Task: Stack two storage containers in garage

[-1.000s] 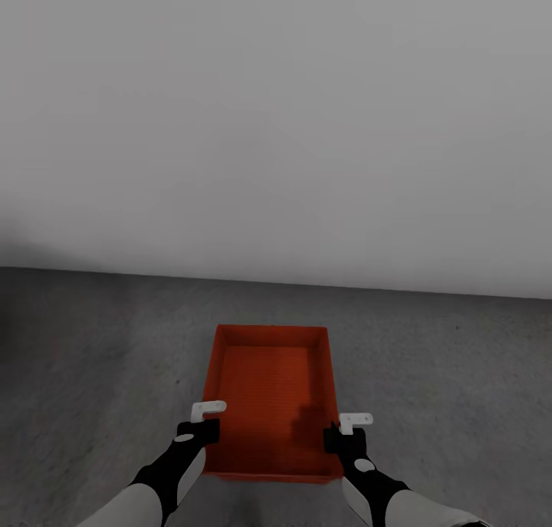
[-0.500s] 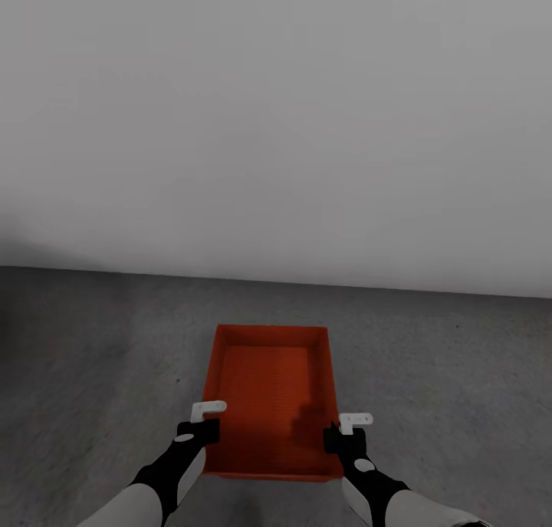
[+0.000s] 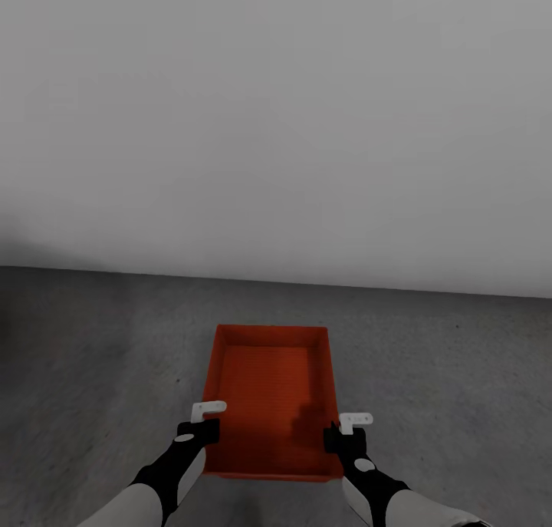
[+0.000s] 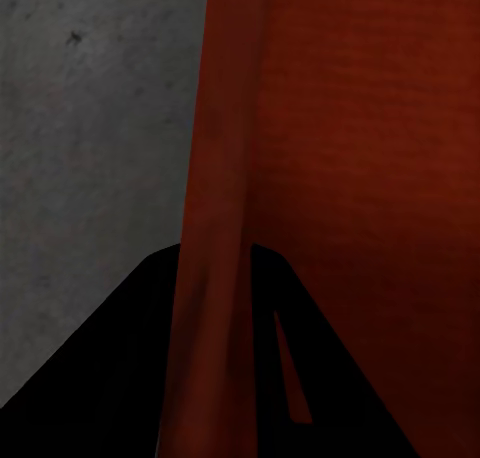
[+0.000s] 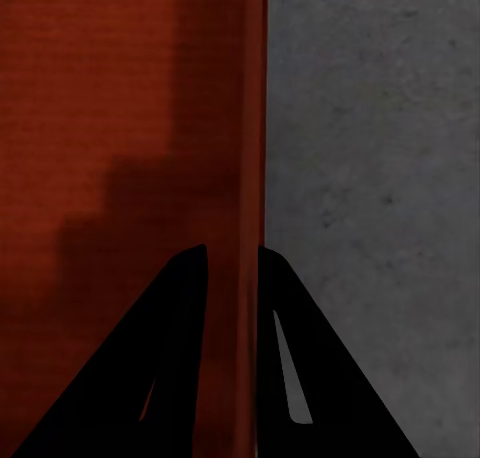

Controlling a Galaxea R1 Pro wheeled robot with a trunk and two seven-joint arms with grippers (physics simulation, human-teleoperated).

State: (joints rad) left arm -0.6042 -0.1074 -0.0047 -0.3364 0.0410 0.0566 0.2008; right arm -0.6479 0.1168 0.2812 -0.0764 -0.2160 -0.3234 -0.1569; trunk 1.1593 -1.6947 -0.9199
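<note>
Red-orange storage container (image 3: 272,385) between both grippers' fingers (image 5: 190,308)

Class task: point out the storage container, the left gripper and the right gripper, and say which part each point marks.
storage container (image 3: 268,389): head view, on its inner bottom.
left gripper (image 3: 205,419): head view, at its fingertips on the container's left wall.
right gripper (image 3: 349,427): head view, at its fingertips on the container's right wall.

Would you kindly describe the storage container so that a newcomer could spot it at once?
Start at the plain white wall and drop to the grey concrete floor below it. There sits the storage container, a lidless rectangular box between the two end effectors. Its red-orange colour is the sole bright spot here.
</note>
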